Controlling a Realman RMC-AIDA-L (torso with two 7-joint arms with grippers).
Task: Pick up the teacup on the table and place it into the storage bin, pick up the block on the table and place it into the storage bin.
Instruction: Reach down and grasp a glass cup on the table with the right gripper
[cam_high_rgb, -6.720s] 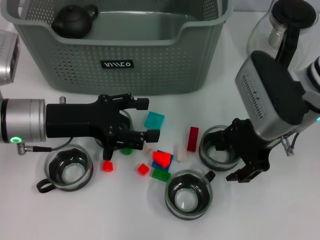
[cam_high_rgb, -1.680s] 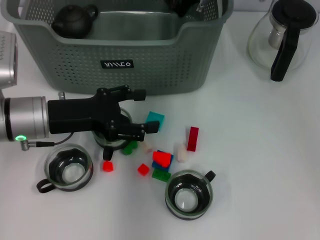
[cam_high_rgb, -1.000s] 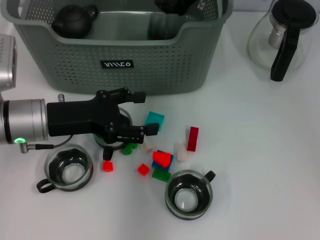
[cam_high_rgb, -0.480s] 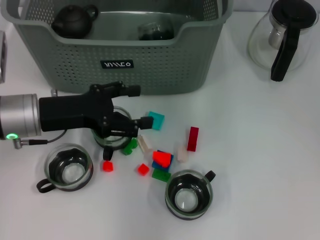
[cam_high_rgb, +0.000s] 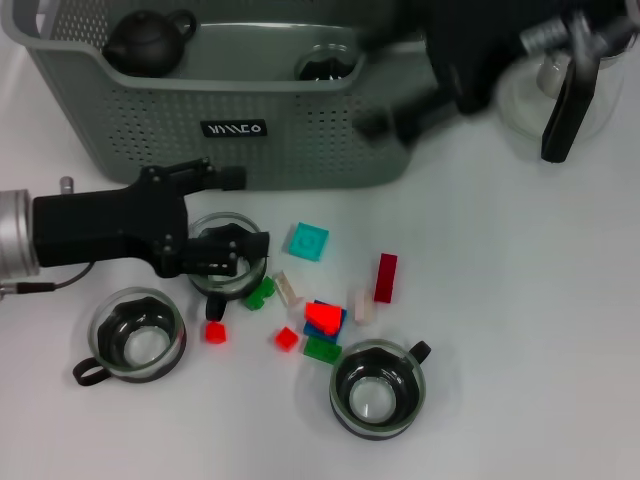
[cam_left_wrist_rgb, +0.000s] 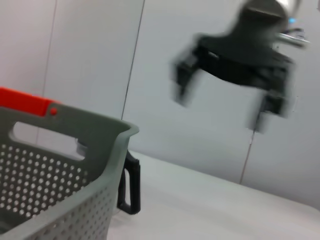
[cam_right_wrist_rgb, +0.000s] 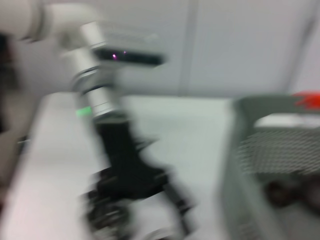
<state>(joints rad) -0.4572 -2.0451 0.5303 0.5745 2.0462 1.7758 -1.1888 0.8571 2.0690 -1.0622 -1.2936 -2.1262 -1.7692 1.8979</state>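
The bin (cam_high_rgb: 250, 110) fills the upper left of the head view, its black label facing front. Inside it, a dark teapot (cam_high_rgb: 148, 40) sits in the upper-left corner and a glass teacup (cam_high_rgb: 326, 63) rests near the middle, just behind the dipped front rim. On the white tabletop (cam_high_rgb: 520, 300) below the bin, the left end effector (cam_high_rgb: 240, 215) reaches in from the left edge, its fingers spread apart with one finger over a second teacup (cam_high_rgb: 228, 265) and nothing gripped between them. A third teacup (cam_high_rgb: 137, 337) stands at lower left and a fourth (cam_high_rgb: 377, 389) at lower centre; all three cups on the tabletop look empty. Blocks lie scattered between them: a teal block (cam_high_rgb: 309, 241) just right of the left end effector, a tall red block (cam_high_rgb: 385, 277), a cream block (cam_high_rgb: 288, 288), a green block (cam_high_rgb: 260, 294), small red blocks and a red-on-blue stack (cam_high_rgb: 323, 319). The right end effector (cam_high_rgb: 400, 115) is a dark blur at upper right, in front of the bin's right end; from the left wrist view (cam_left_wrist_rgb: 227, 85) its fingers stand wide apart and hold nothing. A glass pot (cam_high_rgb: 565, 75) with a black handle sits in the upper right corner.
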